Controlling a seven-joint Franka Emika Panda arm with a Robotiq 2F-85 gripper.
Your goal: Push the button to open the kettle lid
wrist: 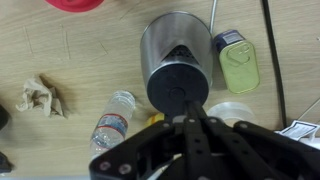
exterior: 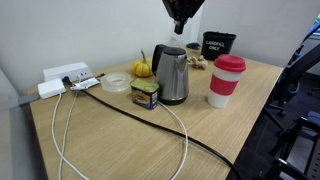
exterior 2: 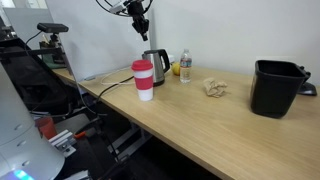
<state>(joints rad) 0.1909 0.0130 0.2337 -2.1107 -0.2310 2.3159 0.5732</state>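
The brushed steel kettle point(exterior: 170, 72) stands on the wooden table in both exterior views point(exterior 2: 153, 60). In the wrist view I see it from above point(wrist: 170, 45), with its spout pointing away and its round black kettle lid point(wrist: 178, 85) lying flat and closed. My gripper point(exterior: 182, 12) hangs well above the kettle point(exterior 2: 140, 20) and touches nothing. In the wrist view its fingers point(wrist: 188, 112) are pressed together, empty, just over the lid's near edge and the handle end.
A white cup with a red lid point(exterior: 227, 80) stands beside the kettle. A green tin point(exterior: 146, 95), a tape roll point(exterior: 117, 83), a small pumpkin point(exterior: 142, 68), a water bottle point(wrist: 112, 120), crumpled paper point(wrist: 40, 97), a black bin point(exterior 2: 275, 88), a power strip point(exterior: 65, 78) and cables are around it.
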